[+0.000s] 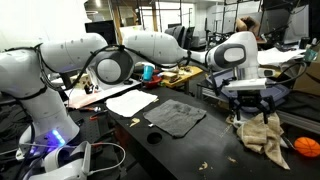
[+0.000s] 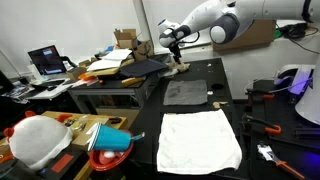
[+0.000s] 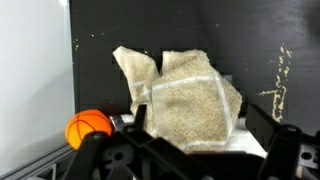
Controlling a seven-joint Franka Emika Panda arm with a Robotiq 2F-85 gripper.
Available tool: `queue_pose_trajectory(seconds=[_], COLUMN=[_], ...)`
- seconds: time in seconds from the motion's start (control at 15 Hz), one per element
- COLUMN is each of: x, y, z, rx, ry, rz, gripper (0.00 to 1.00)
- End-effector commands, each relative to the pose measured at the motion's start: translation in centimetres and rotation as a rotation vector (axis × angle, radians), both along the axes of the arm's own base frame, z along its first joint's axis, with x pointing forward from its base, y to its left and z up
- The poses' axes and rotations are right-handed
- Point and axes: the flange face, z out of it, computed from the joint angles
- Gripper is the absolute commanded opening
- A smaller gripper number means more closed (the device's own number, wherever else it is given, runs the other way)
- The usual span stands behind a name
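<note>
**Tool spread over beige cloth, nothing pinched**

My tool (image 1: 250, 107) hangs just above the beige cloth (image 3: 185, 100), jaws spread wide. In the wrist view my fingers (image 3: 100, 155) sit well apart on either side of it and grip nothing.

The cloth lies crumpled in a heap at the far end of the black counter (image 2: 215, 75), close to its edge. An orange ball (image 3: 88, 125) sits near the cloth, on the counter, right at its edge.

Along the counter from the heap there's a grey cloth (image 2: 185, 93) lying flat, then a white cloth (image 2: 200, 138) spread out. Both are well apart from my tool.

Containers: a red bowl (image 2: 98, 160) on the side desk has a blue thing (image 2: 115, 140) in it. A cardboard box (image 2: 125, 38) sits at the back, contents not visible.
</note>
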Motion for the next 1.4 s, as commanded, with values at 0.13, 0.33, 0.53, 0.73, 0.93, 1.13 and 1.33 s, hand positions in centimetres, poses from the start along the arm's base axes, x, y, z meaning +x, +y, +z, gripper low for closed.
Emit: queue_pose_trajectory(seconds=[0.13,0.33,0.53,0.73,0.93,1.13,1.33], x=[-0.9,-1.4,-1.7,-2.0,-2.2,-2.4,-2.6], y=[-1.2,-1.7,-2.0,-2.3,-2.5,-2.5,-2.5], z=[-2.7,-3.9,-4.6,-5.2,-6.1,-7.1,-8.0], rx=[-0.084,-0.061,-0.067,-0.068,-0.065,-0.071,-0.069], ry=[0.079,0.085,0.084,0.084,0.093,0.105,0.114], rz=[0.077,0.055,0.037,0.033,0.037,0.047,0.053], gripper=[1.00,1.00,1.00,0.66,0.42,0.20,0.00])
